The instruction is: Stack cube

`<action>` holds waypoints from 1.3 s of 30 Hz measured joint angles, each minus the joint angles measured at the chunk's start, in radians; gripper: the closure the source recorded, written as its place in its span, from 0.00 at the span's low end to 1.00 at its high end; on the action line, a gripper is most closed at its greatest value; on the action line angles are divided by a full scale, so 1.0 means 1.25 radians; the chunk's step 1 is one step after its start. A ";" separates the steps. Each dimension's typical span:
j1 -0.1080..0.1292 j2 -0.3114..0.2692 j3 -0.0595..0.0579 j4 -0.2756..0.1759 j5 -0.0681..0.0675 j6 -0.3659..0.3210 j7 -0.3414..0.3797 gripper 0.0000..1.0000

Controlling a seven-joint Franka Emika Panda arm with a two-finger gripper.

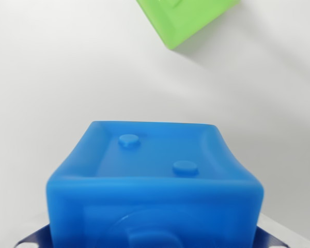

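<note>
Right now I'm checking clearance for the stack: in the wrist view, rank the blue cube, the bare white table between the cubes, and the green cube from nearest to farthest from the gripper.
1. Blue cube: bottom centre, right at the gripper, whose dark fingertips flank it.
2. White table: the bare stretch in mid-frame, beyond the blue cube.
3. Green cube: top edge, towards the wrist view's right, partly cut off.

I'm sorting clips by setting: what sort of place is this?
Probably a lab or test bench, though little shows: a plain white table holding only toy blocks, a blue cube close to the wrist camera and a green cube beyond.
</note>
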 joint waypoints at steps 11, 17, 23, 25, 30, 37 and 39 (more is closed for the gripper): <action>0.009 -0.017 -0.002 0.011 -0.002 -0.028 0.057 1.00; 0.016 -0.016 -0.005 0.022 -0.002 -0.038 0.104 1.00; 0.023 -0.015 -0.006 0.034 -0.002 -0.049 0.150 1.00; 0.026 -0.015 -0.007 0.039 -0.002 -0.053 0.167 1.00; 0.031 -0.013 -0.008 0.049 -0.002 -0.063 0.207 1.00; 0.038 -0.011 -0.009 0.064 -0.002 -0.075 0.263 1.00; 0.041 -0.010 -0.010 0.068 -0.002 -0.079 0.280 1.00</action>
